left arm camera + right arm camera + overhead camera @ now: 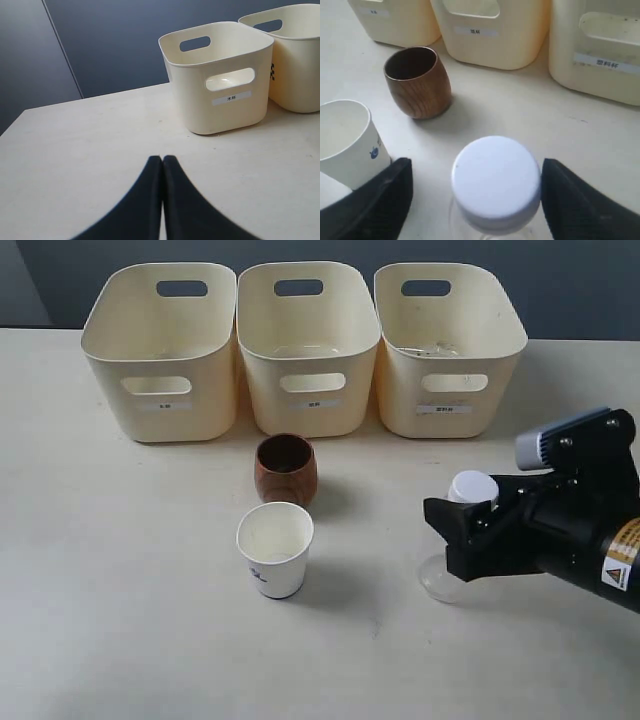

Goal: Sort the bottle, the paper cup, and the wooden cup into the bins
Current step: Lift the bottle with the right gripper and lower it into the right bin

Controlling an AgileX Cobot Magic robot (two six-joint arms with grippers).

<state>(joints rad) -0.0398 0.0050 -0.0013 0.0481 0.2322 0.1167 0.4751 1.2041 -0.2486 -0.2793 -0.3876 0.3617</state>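
The clear bottle (472,486) with a white cap stands upright at the right of the table. My right gripper (456,536) is open around it. In the right wrist view the cap of the bottle (496,182) sits between the black fingers of the right gripper (476,170), one finger close beside it and the other a gap away. The wooden cup (285,468) (417,82) stands in front of the middle bin. The paper cup (274,550) (347,142) stands just nearer than it. My left gripper (162,159) is shut on nothing, above bare table.
Three cream bins stand in a row at the back: left (160,420), middle (310,412) and right (445,418). The left wrist view shows one labelled bin (200,110) and part of another bin (300,75). A dark wall lies behind the table.
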